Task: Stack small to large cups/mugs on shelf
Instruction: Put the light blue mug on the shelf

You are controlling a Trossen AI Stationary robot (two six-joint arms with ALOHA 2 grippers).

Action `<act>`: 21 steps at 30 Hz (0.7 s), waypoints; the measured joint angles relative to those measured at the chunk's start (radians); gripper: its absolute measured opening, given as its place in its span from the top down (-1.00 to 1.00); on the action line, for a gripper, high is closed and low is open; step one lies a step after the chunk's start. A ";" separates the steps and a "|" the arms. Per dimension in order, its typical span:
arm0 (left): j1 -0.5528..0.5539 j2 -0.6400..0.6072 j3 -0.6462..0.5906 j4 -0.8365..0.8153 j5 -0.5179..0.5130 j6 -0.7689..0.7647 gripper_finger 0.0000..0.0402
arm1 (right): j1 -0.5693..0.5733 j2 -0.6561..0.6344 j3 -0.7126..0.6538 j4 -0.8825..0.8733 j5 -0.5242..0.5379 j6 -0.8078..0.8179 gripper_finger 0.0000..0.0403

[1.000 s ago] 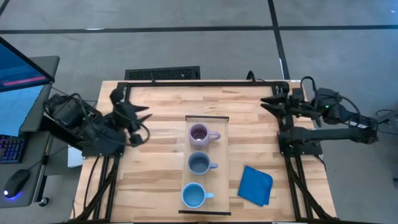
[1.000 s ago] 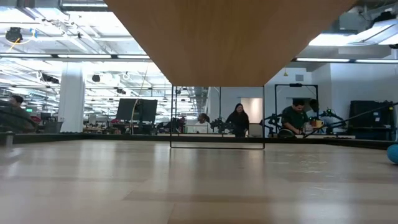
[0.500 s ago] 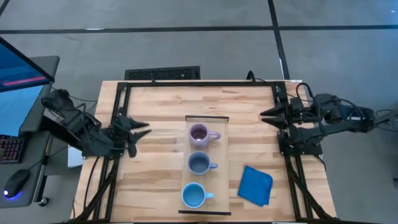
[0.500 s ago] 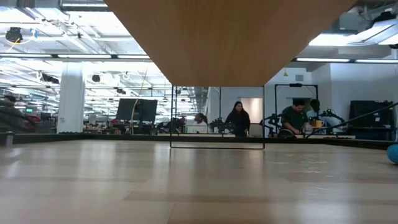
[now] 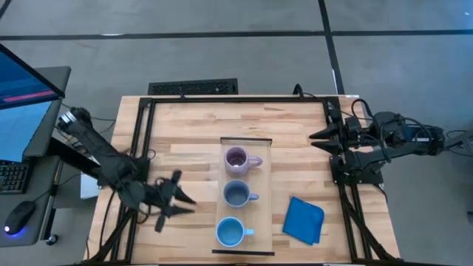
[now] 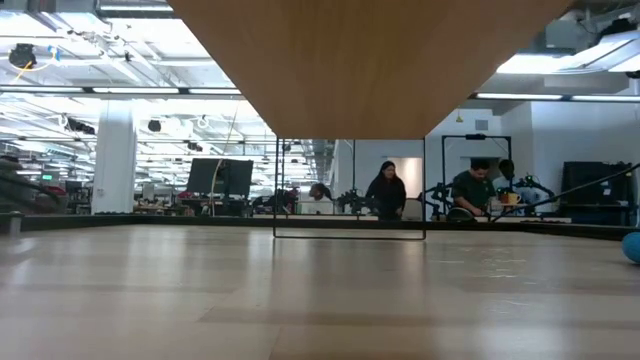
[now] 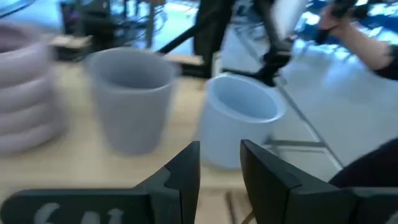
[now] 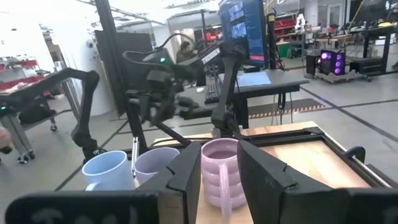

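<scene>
Three handled mugs stand upright and apart in one column on the shelf [image 5: 267,193], a long pale board with a thin dark rim at the centre of the high view. The pale purple mug [image 5: 237,159] is uppermost, the grey-blue mug [image 5: 236,194] in the middle, the bright light blue mug [image 5: 230,233] lowest. All three handles point toward the frame's right, and none is nested

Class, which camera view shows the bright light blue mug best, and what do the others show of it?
The high view: the bright light blue mug sits whole and unobstructed at the shelf's near end. The left wrist view shows it close but blurred, behind the left gripper. The right wrist view shows only part of it. The low view does not show it.
</scene>
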 joint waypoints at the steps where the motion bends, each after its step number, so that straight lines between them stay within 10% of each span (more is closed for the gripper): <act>1: -0.002 0.032 0.000 0.055 0.010 0.018 0.48 | 0.000 0.000 0.000 0.000 0.000 -0.005 0.37; 21: -0.001 0.357 0.022 0.404 -0.006 -0.079 0.48 | 0.001 -0.001 0.000 0.000 -0.011 0.005 0.37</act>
